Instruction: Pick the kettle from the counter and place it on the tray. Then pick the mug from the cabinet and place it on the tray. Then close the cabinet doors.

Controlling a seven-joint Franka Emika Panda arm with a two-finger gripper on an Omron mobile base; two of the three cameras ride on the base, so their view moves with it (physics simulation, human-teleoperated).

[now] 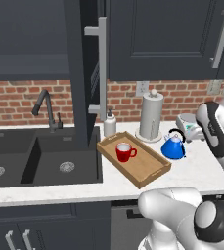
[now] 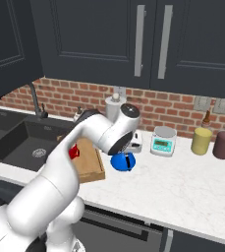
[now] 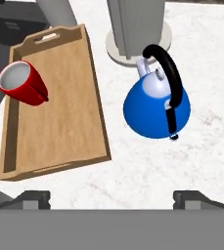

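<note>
Kettle (image 3: 156,105): you saw it stood on the counter (image 3: 201,141), beside the tray (image 3: 59,122).
Mug (image 3: 23,84): sat on the tray.
Gripper (image 3: 112,197): was open, above the kettle.

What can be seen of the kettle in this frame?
The kettle is a squat, glossy blue dome with a pale lid, a small spout and a thin black arched handle. It stands upright on the white counter, beside the wooden tray but not on it, in front of the paper-towel holder. Nothing grips it.
</note>
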